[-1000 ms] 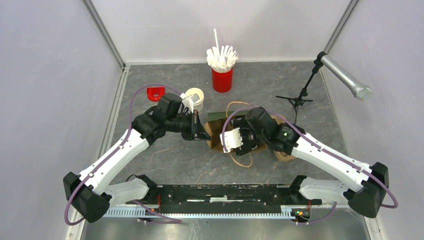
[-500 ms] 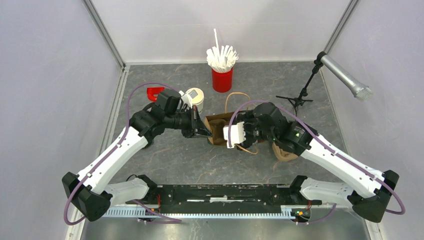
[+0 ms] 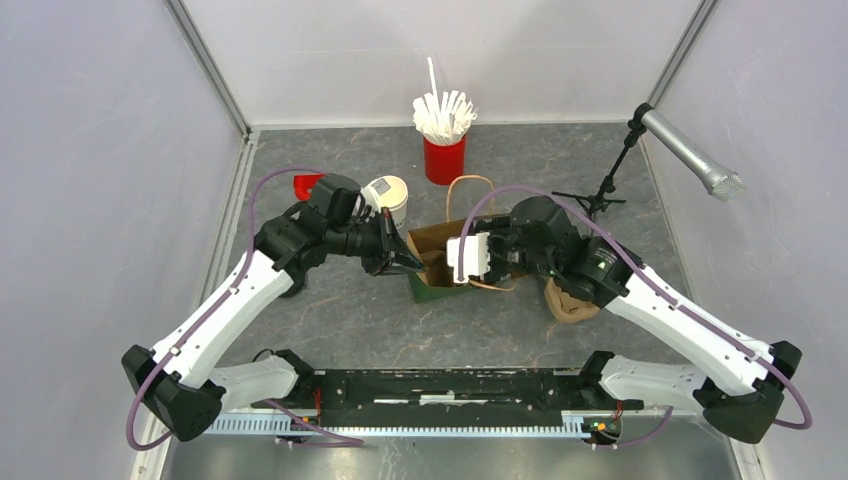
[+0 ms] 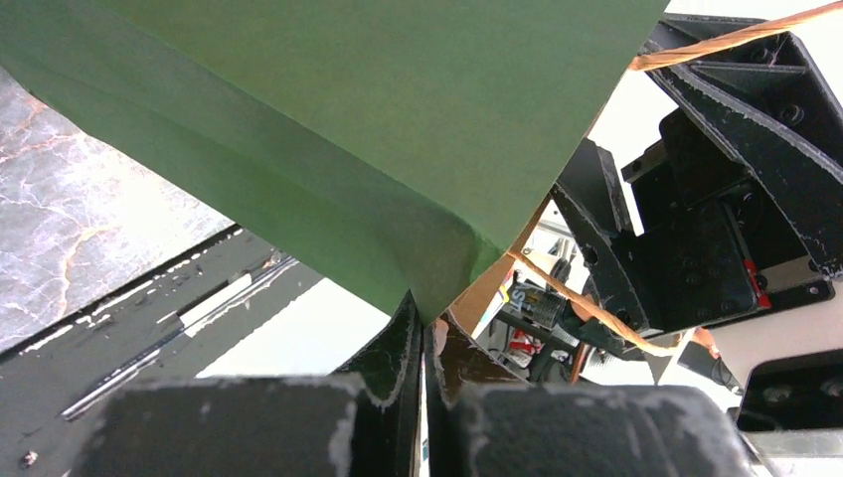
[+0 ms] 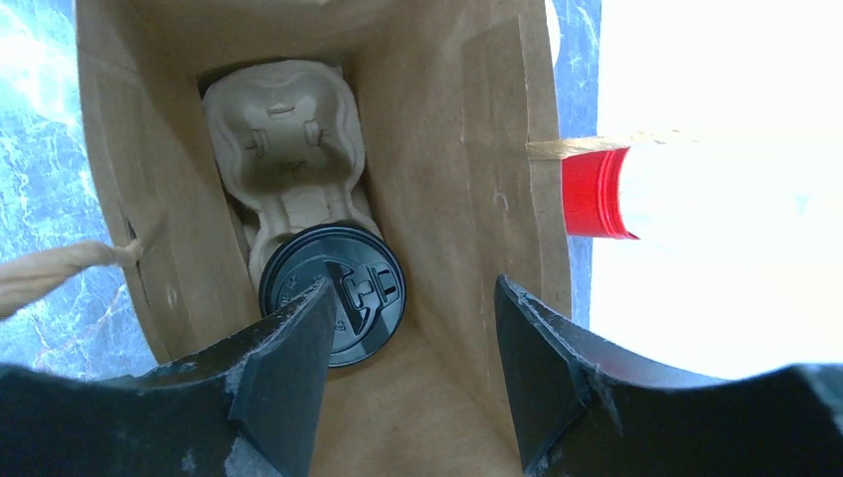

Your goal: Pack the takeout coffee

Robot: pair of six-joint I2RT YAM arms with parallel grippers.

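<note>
The takeout coffee shows only as its round black lid (image 5: 333, 293), seated in a pulp cup carrier (image 5: 283, 149) at the bottom of a paper bag (image 5: 457, 149). The bag is brown inside and green outside (image 3: 437, 268). My right gripper (image 5: 413, 323) is open and empty, hovering over the bag's mouth, its left finger overlapping the lid's edge in this view. In the top view the right gripper (image 3: 457, 266) hides the cup. My left gripper (image 3: 406, 262) is shut on the bag's left edge; in the left wrist view (image 4: 425, 328) it pinches the green panel (image 4: 348, 119).
A lidded white tub stands by the left arm, with a red object (image 3: 308, 185) behind it. A red cup of white sticks (image 3: 444, 150) is at the back, also in the right wrist view (image 5: 592, 194). A microphone stand (image 3: 600, 195) and a brown item (image 3: 570, 302) are right.
The bag has gone from lying flat to standing more upright, green side toward the front. The right gripper rose and moved back over its mouth. The left gripper kept its hold.
</note>
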